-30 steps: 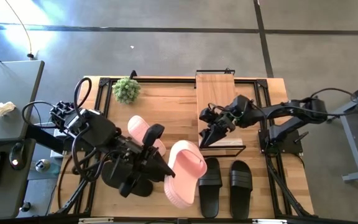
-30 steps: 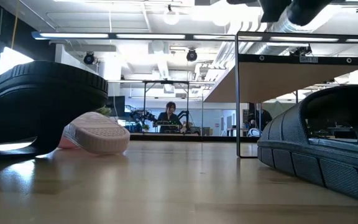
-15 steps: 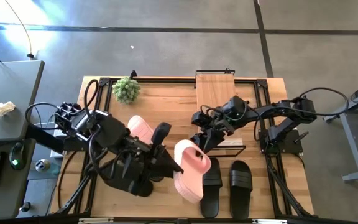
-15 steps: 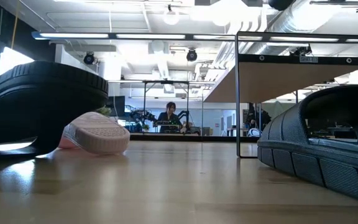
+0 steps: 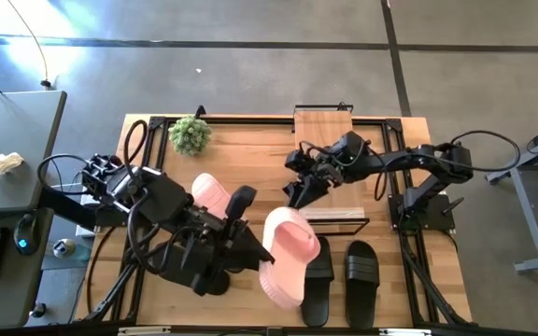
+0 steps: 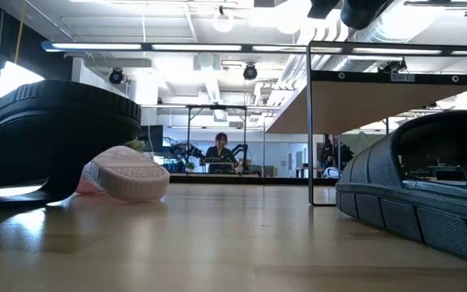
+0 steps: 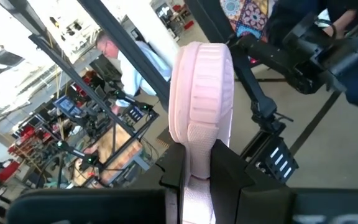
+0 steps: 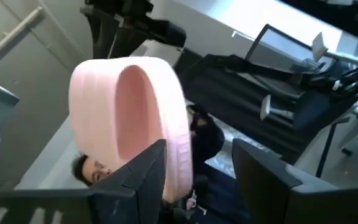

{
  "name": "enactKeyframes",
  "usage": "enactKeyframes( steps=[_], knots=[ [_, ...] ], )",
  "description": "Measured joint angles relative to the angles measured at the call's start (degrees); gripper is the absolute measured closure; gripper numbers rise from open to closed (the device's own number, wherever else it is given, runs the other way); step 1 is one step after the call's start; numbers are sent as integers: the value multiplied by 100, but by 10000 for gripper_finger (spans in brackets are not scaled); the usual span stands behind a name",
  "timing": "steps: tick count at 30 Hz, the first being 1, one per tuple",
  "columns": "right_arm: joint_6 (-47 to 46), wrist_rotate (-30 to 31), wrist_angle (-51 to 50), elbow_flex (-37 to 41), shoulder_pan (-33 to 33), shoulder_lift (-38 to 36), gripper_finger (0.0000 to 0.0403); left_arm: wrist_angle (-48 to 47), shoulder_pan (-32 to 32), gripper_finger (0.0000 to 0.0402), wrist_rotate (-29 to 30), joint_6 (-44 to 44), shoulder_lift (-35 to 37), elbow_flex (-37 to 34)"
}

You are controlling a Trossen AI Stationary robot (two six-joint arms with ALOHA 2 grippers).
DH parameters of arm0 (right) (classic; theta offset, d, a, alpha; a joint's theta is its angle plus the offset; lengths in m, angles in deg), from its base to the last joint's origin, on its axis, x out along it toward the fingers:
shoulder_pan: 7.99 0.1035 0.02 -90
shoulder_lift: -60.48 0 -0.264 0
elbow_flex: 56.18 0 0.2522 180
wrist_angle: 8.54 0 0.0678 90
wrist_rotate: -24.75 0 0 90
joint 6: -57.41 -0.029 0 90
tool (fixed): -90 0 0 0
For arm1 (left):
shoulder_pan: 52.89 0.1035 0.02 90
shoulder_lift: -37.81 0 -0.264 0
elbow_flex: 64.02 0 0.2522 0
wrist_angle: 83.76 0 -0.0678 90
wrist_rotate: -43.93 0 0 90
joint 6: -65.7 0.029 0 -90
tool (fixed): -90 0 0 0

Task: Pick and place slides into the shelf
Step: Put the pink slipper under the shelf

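I see nothing on the shelf [image 5: 323, 140] at one o'clock; all six slides remain. My left gripper [image 5: 261, 250] clamps a pink slide [image 5: 290, 254] at six o'clock, lifted. My right gripper [image 5: 299, 194], at the shelf's near end, stands part open, empty. The left wrist view shows the fingers [image 7: 232, 171] pinching that pink slide; the low view shows no gripper.

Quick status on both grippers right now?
Left gripper: shut on the pink slide, lifted off the table.
Right gripper: open, holding nothing, facing that slide near the shelf.
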Motion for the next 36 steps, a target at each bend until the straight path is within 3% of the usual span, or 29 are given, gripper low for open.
enactKeyframes(
  steps=[26, 30, 36],
  knots=[
    [-101, 132, 40, 2, 317, -5, 232, -156, 9, 369, 504, 62, 1, 0],
    [-42, 349, 34, 4, 317, -7, 258, -161, 11, 369, 504, 9, 1, 0],
    [90, 354, 28, 4, 321, -7, 336, -193, 9, 368, 501, -50, 2, 0]
  ],
)
